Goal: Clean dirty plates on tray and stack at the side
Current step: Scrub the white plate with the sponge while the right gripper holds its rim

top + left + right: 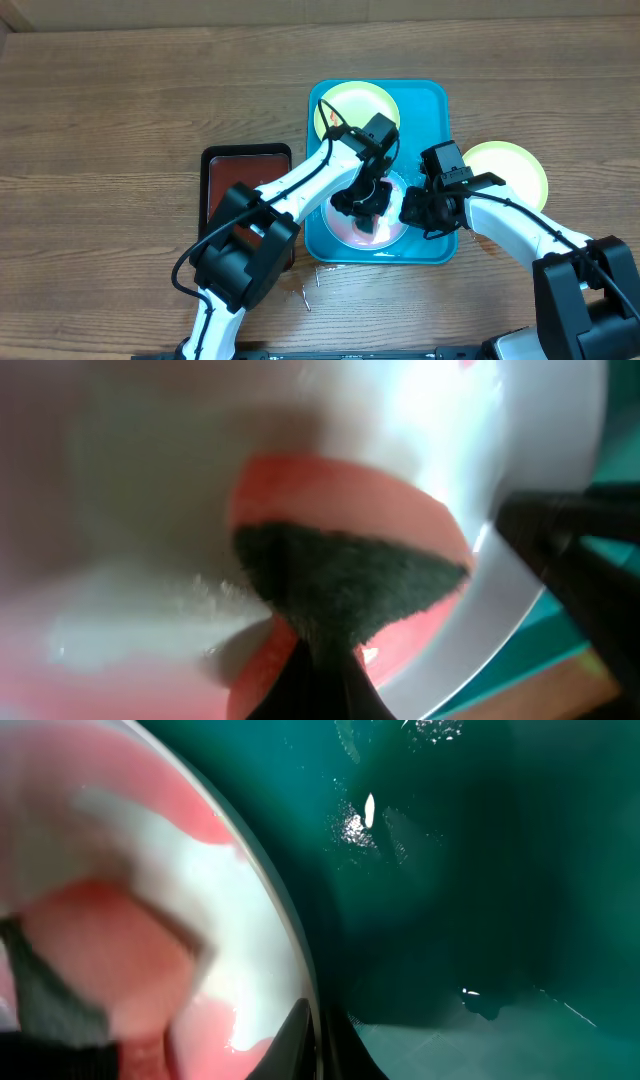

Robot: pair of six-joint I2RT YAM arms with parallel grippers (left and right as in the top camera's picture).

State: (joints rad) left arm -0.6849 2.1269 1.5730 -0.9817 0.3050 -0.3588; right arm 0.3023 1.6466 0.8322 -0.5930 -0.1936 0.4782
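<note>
Biggest thing here is the wooden worktop, and the turquoise tray sits in the middle of it with its long axis running from the robot's side to the far side. A smaller black tray lies just left of it. One yellow-green rimmed plate lies at the far end of the turquoise tray, a second yellow-green plate is already off it, on the worktop to the right, and the white plate is at the near end of the turquoise tray under both arms. Being round, it has no long axis to speak of; it faces up, and whether it lies dead flat can't be told. It looks stiff, light and glossy, so probably slippery once wet, and the shallow rim is the only sensible place to pinch it. That's where the right claw is, clamped on the plate's right edge to steady it. The left claw is shut on a red sponge with a dark green scouring face, which is pressed onto the white centre. The sponge is soft and will squash under load. The plate looks reddish around it, though that could be smear or just reflection. So probably mid-scrub on plate two of three.
</note>
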